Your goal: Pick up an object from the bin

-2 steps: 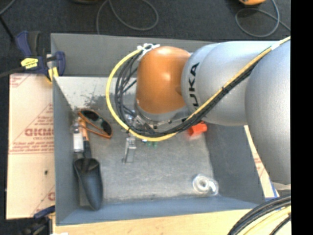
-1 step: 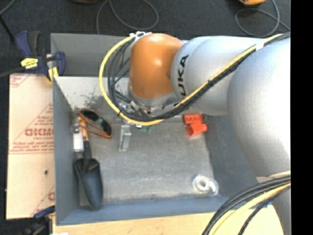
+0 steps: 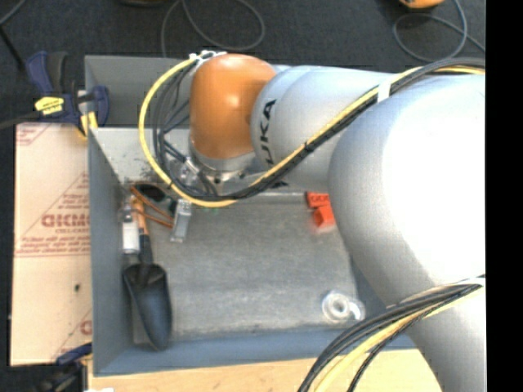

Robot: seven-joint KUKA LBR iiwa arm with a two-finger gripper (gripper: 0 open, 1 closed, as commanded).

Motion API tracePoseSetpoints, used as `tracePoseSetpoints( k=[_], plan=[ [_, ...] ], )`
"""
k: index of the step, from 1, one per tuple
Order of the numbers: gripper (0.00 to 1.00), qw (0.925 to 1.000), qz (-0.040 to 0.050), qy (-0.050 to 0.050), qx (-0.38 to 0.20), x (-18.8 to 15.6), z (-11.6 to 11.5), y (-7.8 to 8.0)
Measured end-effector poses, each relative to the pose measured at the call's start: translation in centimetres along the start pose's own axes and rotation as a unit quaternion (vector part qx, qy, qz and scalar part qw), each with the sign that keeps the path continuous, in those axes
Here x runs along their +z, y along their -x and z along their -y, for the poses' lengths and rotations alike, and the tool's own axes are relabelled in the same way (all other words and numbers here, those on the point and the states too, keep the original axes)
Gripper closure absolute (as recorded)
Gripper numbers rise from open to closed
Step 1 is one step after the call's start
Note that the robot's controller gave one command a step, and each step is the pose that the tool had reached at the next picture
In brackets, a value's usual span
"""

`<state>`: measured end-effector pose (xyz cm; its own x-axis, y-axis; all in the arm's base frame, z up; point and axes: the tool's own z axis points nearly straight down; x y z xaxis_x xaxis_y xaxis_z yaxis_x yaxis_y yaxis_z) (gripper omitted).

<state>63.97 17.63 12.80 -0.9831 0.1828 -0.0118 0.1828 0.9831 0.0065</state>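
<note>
Camera view. The arm [image 3: 409,186] enters from the right and ends over the far-left part of the bin [image 3: 105,284]. Its wrist carries an orange cover [image 3: 225,104]. The grey casing beside the cover bears black lettering [image 3: 268,129] that runs up the casing and reads "KUKA", with the first letter partly hidden.

The jaws lie under the wrist, low over the bin floor near the left wall. Whether they are released or clenched cannot be told, and nothing is seen grasped.

The nearest item is a small tangle of black and orange-brown parts [image 3: 151,204], just left of the wrist and against the left wall. Its shape and long axis cannot be made out. Just below it is a small white cylinder [image 3: 131,237]. Its long axis runs along the left wall, one end toward the tangle and the other toward the near corner. No writing on it can be read.

Further along the same wall lies a dark scoop-shaped item [image 3: 149,305], lengthwise to the wall and reaching the near-left corner.

Well apart from these are an orange block [image 3: 320,209] close to the arm and a clear ring [image 3: 341,307] near the front wall.
</note>
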Motion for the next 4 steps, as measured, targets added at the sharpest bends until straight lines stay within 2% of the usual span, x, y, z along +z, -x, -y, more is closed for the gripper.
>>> tracePoseSetpoints(
  k=[1,2,4],
  plan=[
    [0.0,0.9957,0.0,-0.001,-0.093,4.85,-2.24,0.83],
    [1.0,0.9986,0.0003,0.0,0.053,5.65,-1.55,0.71],
    [1.0,0.9986,-0.0006,0.0,0.053,5.34,-1.5,0.59]
  ],
)
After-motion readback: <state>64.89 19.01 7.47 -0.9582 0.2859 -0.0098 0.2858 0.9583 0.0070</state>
